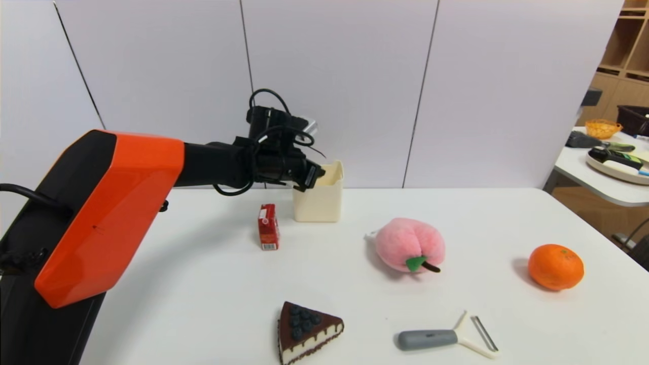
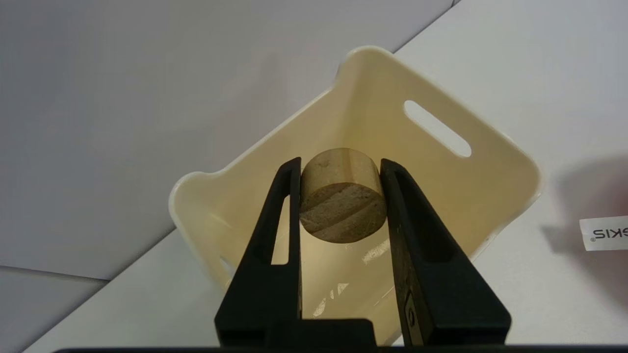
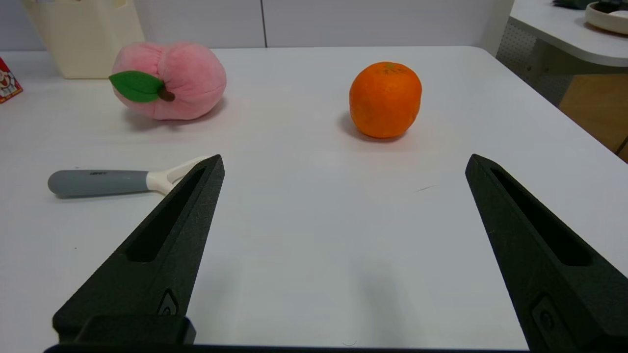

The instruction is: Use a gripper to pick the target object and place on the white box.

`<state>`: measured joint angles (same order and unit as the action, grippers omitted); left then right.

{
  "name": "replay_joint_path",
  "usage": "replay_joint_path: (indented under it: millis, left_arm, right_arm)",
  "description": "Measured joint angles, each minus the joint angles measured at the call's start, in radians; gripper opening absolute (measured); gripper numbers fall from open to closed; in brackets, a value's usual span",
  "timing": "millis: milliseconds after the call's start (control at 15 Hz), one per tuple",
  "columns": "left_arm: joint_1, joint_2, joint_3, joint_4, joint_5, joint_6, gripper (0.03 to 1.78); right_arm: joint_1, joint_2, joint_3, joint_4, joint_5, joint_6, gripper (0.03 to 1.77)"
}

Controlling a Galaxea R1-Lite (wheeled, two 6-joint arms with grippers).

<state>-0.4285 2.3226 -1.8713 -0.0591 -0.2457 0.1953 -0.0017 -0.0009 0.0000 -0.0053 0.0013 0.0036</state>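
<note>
The left gripper, clamped on the wooden cylinder, hovers over the white box; releasing probably comes next. The right gripper idles, spread apart.

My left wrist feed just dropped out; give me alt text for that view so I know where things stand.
The left gripper holds a small wooden cylinder between its black fingers, directly above the open cream box. The box stands on a white table near a grey wall.

Orange-and-black left arm with looping black cables, tapering black pincer fingers.
</note>
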Motion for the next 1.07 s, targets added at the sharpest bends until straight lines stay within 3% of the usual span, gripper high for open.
replay_joint_path:
  millis: [533, 800, 1067]
  left_arm:
    - [-0.008, 0.021, -0.017, -0.007, 0.000, -0.006, 0.52]
    - [-0.019, 0.016, -0.017, -0.023, 0.001, -0.005, 1.00]
    - [-0.023, -0.008, -0.016, -0.023, 0.004, -0.001, 1.29]
  right_arm:
    - [0.000, 0.000, 0.000, 0.000, 0.000, -0.001, 1.70]
    - [0.000, 0.000, 0.000, 0.000, 0.000, 0.000, 1.70]
    - [0.000, 0.000, 0.000, 0.000, 0.000, -0.001, 1.70]
